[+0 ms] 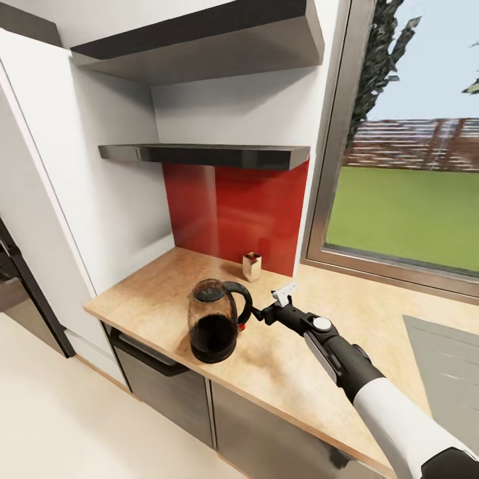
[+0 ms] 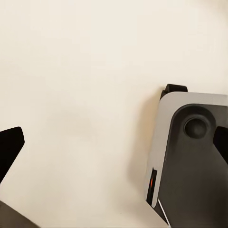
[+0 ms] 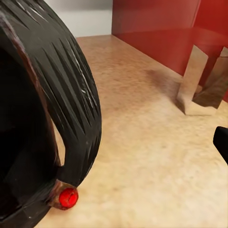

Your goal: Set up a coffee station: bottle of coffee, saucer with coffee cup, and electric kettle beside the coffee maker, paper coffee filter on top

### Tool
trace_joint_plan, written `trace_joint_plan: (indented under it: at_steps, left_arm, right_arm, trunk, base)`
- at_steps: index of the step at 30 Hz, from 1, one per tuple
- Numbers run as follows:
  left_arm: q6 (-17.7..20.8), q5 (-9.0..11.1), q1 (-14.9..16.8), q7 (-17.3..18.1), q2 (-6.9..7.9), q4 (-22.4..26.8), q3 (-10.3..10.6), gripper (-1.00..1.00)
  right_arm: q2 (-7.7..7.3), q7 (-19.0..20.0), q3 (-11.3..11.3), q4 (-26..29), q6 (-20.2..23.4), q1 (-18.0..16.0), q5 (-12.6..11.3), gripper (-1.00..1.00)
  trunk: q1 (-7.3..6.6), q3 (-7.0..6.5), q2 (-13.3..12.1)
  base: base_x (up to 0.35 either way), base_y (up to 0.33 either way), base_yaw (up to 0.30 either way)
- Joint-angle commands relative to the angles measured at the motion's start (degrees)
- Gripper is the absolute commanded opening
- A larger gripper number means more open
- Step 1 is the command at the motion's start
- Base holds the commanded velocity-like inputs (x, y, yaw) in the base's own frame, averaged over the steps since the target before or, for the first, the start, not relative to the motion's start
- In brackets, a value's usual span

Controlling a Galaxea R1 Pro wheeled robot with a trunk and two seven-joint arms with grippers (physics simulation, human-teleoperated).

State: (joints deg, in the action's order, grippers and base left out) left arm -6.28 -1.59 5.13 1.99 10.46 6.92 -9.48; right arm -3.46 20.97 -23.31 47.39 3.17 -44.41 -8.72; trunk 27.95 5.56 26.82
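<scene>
A: Standing on the wooden countertop (image 1: pixel 159 299): one electric kettle (image 1: pixel 214 320), near the front edge, handle (image 1: pixel 241 299) facing the right gripper (image 1: pixel 264 313).
B: Showing up close in the right wrist view: ribbed handle (image 3: pixel 78 95), red switch (image 3: pixel 68 197), one fingertip (image 3: pixel 221 142). Clamping nothing; fingers apparently spread.
A: One small metallic container (image 1: pixel 252 266) sitting by the red backsplash (image 1: pixel 259 213).
B: Left gripper (image 2: pixel 114 142) hanging spread over pale floor (image 2: pixel 80 71).

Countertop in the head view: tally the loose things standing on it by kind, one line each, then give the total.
Electric kettle: 1
Small open-topped container by the red backsplash: 1
Total: 2
</scene>
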Motion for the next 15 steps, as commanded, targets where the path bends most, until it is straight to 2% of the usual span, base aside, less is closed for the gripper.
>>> trace_joint_plan:
  at_steps: [1,7,15]
  left_arm:
    - [-0.14,-0.17,0.05,0.21,0.00,-0.06,-0.40,1.00]
    - [-0.32,-0.17,0.05,0.21,0.00,-0.06,-0.37,1.00]
    - [-0.41,-0.17,0.05,0.21,0.00,-0.06,-0.42,1.00]
  right_arm:
    - [-0.06,0.03,-0.16,0.07,0.34,-0.06,-0.59,1.00]
    - [-0.06,0.03,-0.16,0.07,0.32,-0.06,-0.59,1.00]
    - [-0.06,0.03,-0.16,-0.02,0.34,-0.06,-0.59,1.00]
  trunk:
    - [0.03,0.12,0.11]
    - [0.03,0.12,0.11]
    - [0.03,0.12,0.11]
  base:
    - [0.039,0.034,0.000]
    - [0.094,0.076,0.000]
    - [0.006,0.010,0.000]
